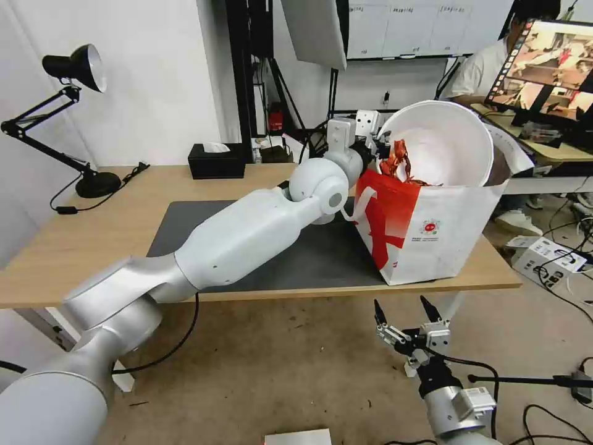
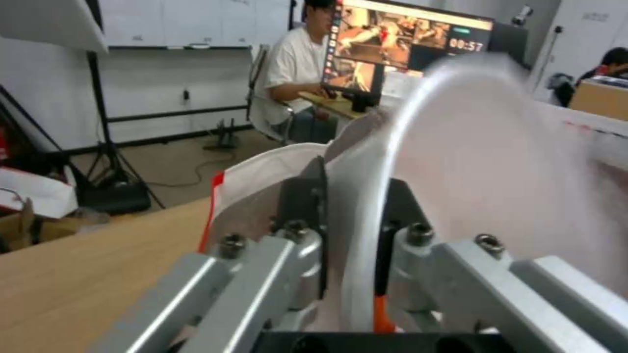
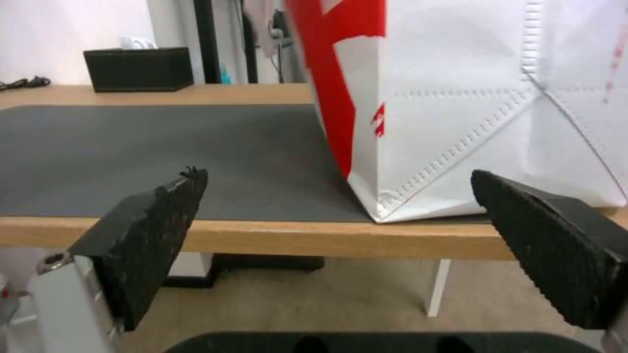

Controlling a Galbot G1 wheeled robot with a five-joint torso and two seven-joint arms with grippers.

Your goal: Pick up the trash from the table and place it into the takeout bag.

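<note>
My left arm reaches across the table [image 1: 74, 247] to the takeout bag [image 1: 432, 235], a white and red tote standing on the dark mat [image 1: 309, 253] at the table's right end. The left gripper [image 1: 375, 145] is opening around the rim of the white round bowl [image 1: 448, 139], which is tipped on its side over the bag's mouth. Red food scraps [image 1: 398, 162] hang at the bowl's lower edge. In the left wrist view the fingers [image 2: 307, 196] stand slightly apart around the bowl's rim [image 2: 392, 147] just above the bag's edge [image 2: 262, 176]. My right gripper [image 1: 401, 304] is held open in front of the table's front edge, facing the bag [image 3: 471, 98].
A black tissue box [image 1: 216, 161] sits at the table's back edge and a black desk lamp [image 1: 80, 68] at the far left. Behind the bag stands a desk with a monitor [image 1: 546, 62]. Cables and a small box [image 1: 546, 256] lie on the floor at the right.
</note>
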